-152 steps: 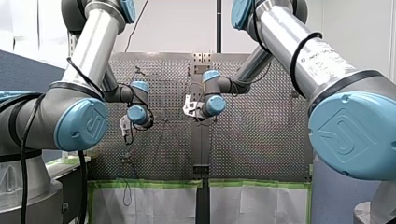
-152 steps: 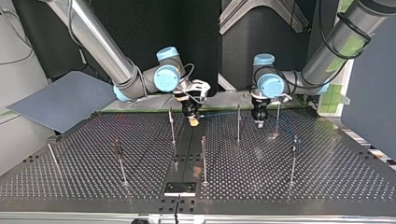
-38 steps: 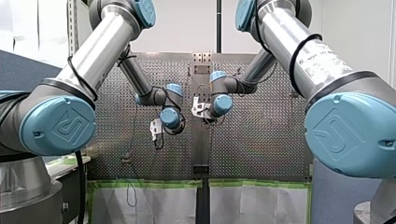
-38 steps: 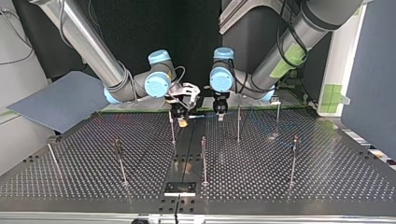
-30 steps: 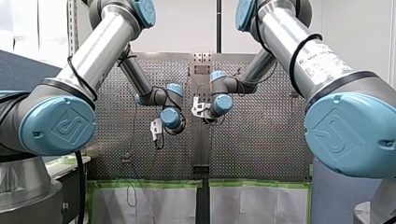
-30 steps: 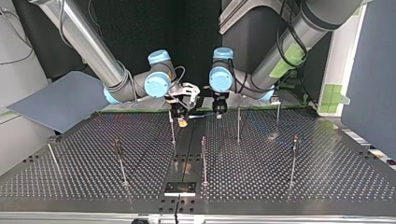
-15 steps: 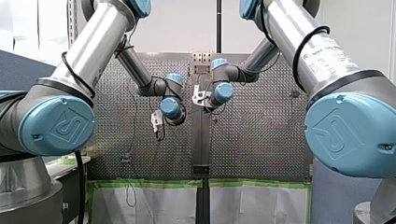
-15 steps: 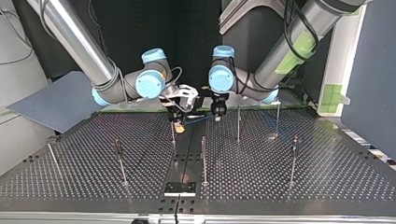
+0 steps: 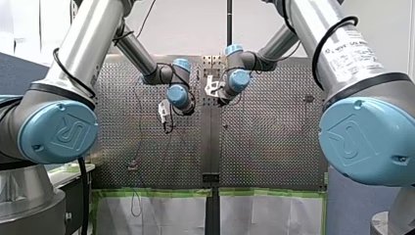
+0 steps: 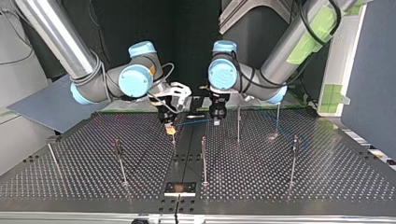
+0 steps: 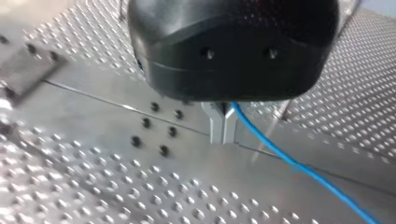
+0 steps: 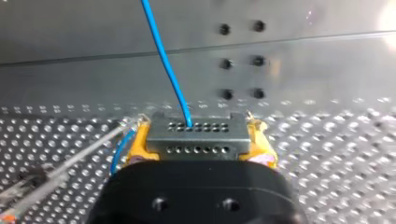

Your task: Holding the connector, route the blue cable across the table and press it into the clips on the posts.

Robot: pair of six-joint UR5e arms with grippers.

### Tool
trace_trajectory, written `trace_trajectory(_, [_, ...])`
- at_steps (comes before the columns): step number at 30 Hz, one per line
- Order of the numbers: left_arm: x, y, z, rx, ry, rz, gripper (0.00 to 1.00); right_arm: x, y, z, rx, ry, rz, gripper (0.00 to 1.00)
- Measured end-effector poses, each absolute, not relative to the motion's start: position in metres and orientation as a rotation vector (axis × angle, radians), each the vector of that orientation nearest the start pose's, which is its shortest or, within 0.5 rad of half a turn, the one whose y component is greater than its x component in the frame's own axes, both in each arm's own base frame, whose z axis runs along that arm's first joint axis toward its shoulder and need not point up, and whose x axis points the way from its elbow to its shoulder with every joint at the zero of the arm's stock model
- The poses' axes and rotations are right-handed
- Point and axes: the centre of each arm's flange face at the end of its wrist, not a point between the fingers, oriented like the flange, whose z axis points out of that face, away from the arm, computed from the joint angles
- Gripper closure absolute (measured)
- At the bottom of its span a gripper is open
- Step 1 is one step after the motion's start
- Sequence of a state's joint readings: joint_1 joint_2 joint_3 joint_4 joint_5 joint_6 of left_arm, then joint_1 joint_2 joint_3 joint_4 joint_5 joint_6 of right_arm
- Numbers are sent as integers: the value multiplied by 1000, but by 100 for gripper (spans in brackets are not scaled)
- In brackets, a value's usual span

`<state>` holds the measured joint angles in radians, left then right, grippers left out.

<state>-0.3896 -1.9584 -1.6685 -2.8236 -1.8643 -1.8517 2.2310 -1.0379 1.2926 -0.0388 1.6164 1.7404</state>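
**Asker:** Where is the cable?

**Me:** My right pincer (image 10: 170, 129) has its yellow pads (image 12: 137, 142) clamped on the grey connector (image 12: 197, 136). The blue cable (image 11: 299, 167) leaves the connector's face and runs to my left pincer (image 11: 222, 126). That pincer's metal fingers (image 11: 215, 126) are together on the cable. Both pincers hang above the perforated counter (image 10: 289, 196), near its far edge in the top view.

**Asker:** What could go wrong from here?

**Me:** In the top view the connector sits just beside a thin post (image 10: 173, 143), and I cannot tell whether they touch. If I swing across without lifting clear, I judge the connector could knock or snag that post. The span between my pincers looks fairly straight. Pulling them further apart could strain the wire where it enters the connector, or drag it through my left fingers.

**Asker:** And the clips?

**Me:** They are the small fittings on top of the posts. If the cable arrives too high or off to one side, pressing down would likely miss the clip and bend the post.
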Motion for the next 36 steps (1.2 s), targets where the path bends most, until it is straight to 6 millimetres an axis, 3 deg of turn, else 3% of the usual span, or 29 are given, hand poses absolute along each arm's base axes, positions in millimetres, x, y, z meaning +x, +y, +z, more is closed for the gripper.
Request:
trace_trajectory(24, [468,-310,371,-139,1566,-304,98,480,-409,446,-2355,1459,-2410,100])
trace_trajectory(33, [457,-306,413,-139,1470,-351,98,466,-397,484,-2295,1427,-2510,100])
trace_trajectory(36, [457,-305,415,-133,1463,-362,98,465,-398,484,-2294,1430,-2510,100])
